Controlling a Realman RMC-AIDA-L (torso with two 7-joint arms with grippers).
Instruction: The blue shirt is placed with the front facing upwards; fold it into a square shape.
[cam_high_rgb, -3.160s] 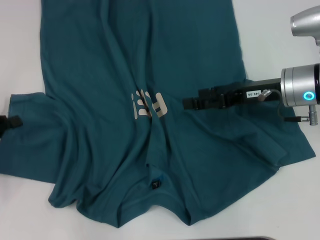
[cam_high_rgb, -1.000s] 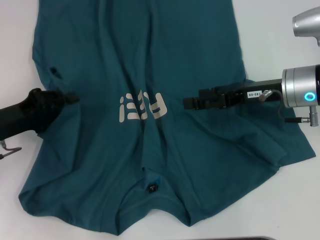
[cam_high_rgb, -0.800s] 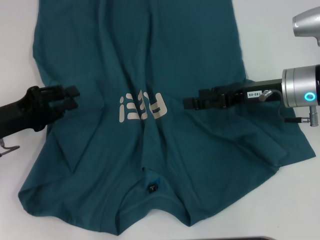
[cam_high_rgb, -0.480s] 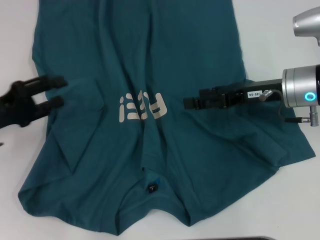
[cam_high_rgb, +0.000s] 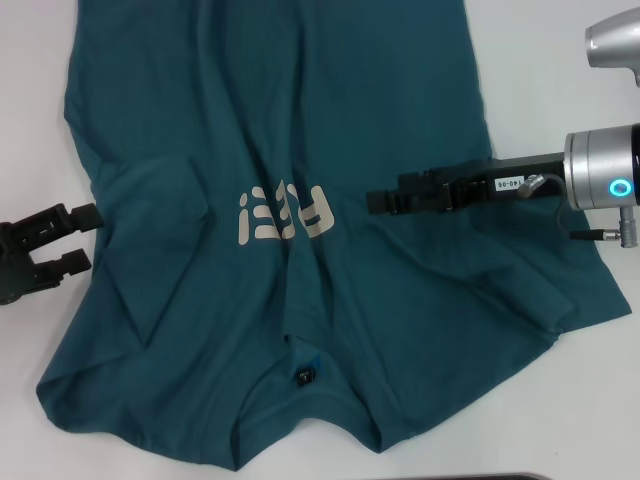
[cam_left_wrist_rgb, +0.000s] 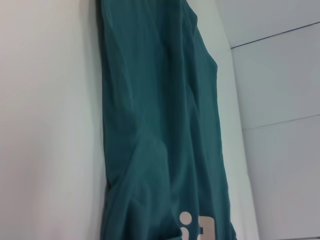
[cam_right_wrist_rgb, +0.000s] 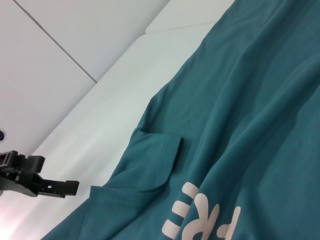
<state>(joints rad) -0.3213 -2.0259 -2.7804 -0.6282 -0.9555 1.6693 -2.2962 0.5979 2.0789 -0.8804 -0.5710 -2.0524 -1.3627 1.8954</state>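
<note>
The blue shirt (cam_high_rgb: 300, 200) lies spread on the white table (cam_high_rgb: 30, 120), collar and black tag (cam_high_rgb: 305, 375) toward me, beige lettering (cam_high_rgb: 285, 213) on the chest. Its left sleeve (cam_high_rgb: 160, 235) is folded in over the body. My left gripper (cam_high_rgb: 85, 238) is open and empty, on the table just off the shirt's left edge. It also shows in the right wrist view (cam_right_wrist_rgb: 55, 186), apart from the folded sleeve (cam_right_wrist_rgb: 155, 160). My right gripper (cam_high_rgb: 375, 203) sits over the shirt to the right of the lettering. The left wrist view shows the shirt (cam_left_wrist_rgb: 160, 125) along its edge.
The shirt's right sleeve (cam_high_rgb: 560, 290) lies spread under my right arm (cam_high_rgb: 600, 185). Bare white table shows to the left, to the right (cam_high_rgb: 560, 90) and along the near edge. A dark strip (cam_high_rgb: 500, 477) runs at the bottom of the head view.
My left gripper laid the left sleeve in over the shirt, let go, opened and drew back left off the cloth. The right arm has not moved.
</note>
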